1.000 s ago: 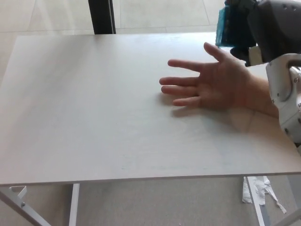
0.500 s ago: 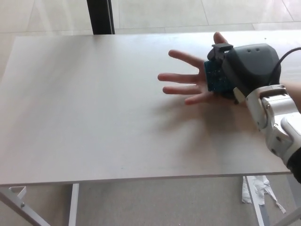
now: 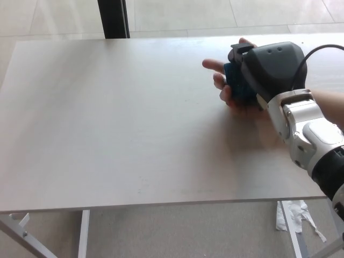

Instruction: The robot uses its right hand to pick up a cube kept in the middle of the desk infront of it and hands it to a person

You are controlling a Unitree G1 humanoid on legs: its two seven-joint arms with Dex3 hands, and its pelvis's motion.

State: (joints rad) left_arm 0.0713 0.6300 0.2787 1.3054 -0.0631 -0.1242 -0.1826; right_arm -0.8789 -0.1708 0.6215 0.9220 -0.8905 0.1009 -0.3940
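Bright, even daylight, washed-out counter [image 3: 107,118]. Soft shadow on counter below and left of the fingers [image 3: 236,51]. Mild overall softness, no hard glare; floor beyond the counter overexposed.

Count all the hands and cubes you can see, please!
Robot hand: 1
Person's hand: 1
Blue cube: 1
Total: 3

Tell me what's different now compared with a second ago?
The right hand swung down from the top right corner, carrying the blue cube into the person's palm. The person's hand, flat with fingers spread before, has curled its fingers around the cube. The desk is unchanged.
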